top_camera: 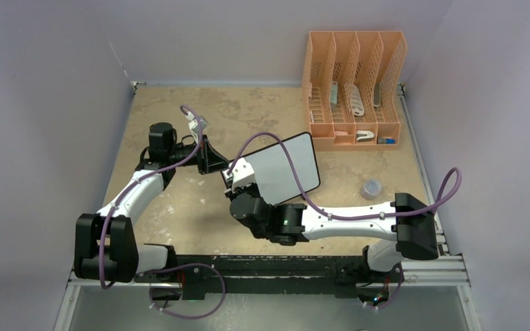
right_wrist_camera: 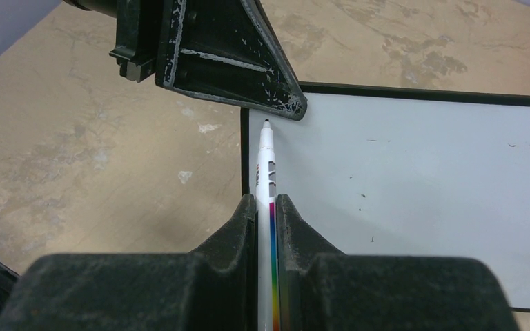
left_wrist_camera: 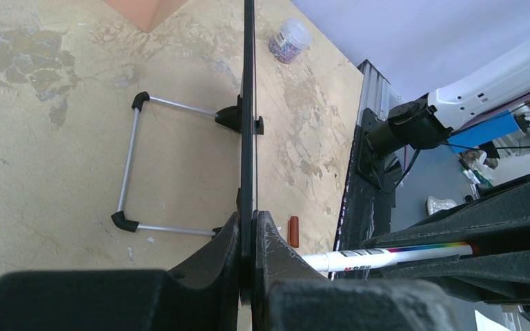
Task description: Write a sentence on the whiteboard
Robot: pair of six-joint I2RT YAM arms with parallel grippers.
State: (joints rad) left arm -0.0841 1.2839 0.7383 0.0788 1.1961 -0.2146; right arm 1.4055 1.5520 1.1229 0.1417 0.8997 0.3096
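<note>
The whiteboard [right_wrist_camera: 421,193] runs past the right wrist view's edge

The whiteboard [right_wrist_camera: 421,193] is faced in smooth white, its stand [left_wrist_camera: 129,165] made of bare metal rod. The marker [right_wrist_camera: 266,158] is cased in glossy plastic; the table [right_wrist_camera: 76,152] is finished matt.

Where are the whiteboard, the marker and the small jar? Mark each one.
whiteboard [right_wrist_camera: 421,193], right wrist view, on its blank white face.
marker [right_wrist_camera: 267,162], right wrist view, on its white barrel.
jar [left_wrist_camera: 288,43], left wrist view, on its clear side.

Left fingers [top_camera: 211,157] meet the blank whiteboard [top_camera: 286,167] at its left edge, the right arm [top_camera: 345,222] reaching alongside.
</note>
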